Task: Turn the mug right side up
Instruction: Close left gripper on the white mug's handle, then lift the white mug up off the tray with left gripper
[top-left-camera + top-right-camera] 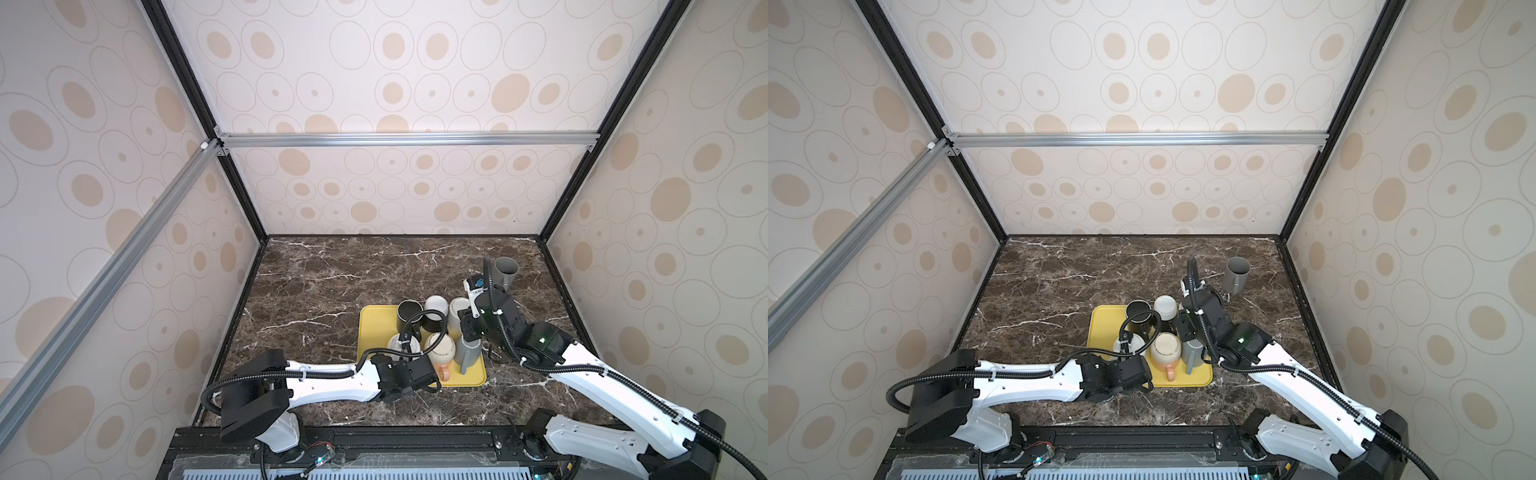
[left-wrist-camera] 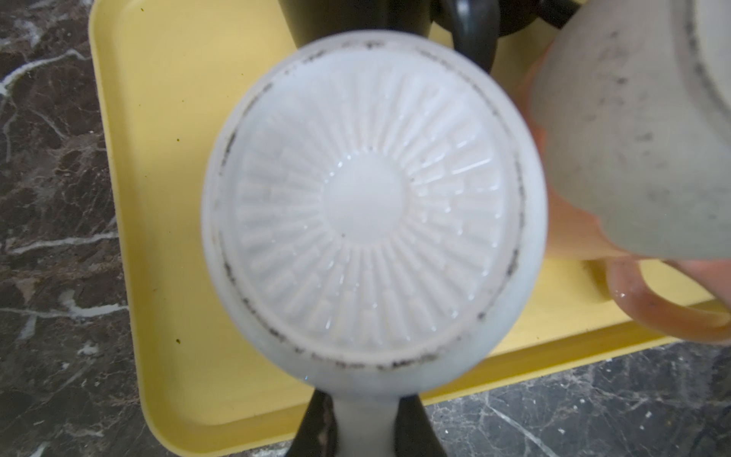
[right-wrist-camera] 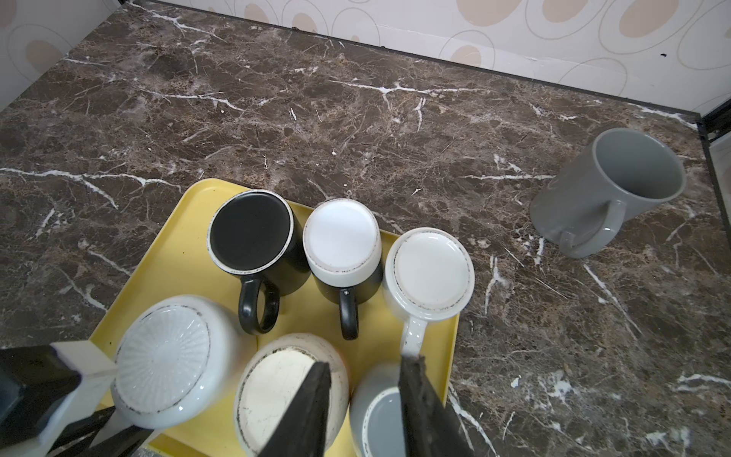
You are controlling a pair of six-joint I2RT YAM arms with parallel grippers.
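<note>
1. Left wrist view: left gripper [image 2: 366, 431] clamped on the handle of the ribbed white mug [image 2: 364, 198], base up, in yellow tray [image 2: 158, 158].
2. Five other mugs [image 3: 253, 237] in tray, all inverted.
3. Right gripper [image 3: 366, 362]: jaws parted, empty.
4. Grey mug [image 3: 605, 190] upright on table [image 3: 356, 118], empty.

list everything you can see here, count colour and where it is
table: 1, brown marble, under everything
tray: 1, yellow, on table
black mug: 1, black, upside down, tray far row
two-tone mug: 1, white base, black body, upside down, far row middle
white mug: 1, white, upside down, far row
ribbed mug: 1, white, upside down, near row
speckled mug: 1, beige, upside down, near row middle
tray grey mug: 1, grey, upside down, near row
upright grey mug: 1, grey, on table off tray
left claw: shut on ribbed mug's handle
right claw: open, above near row
</note>
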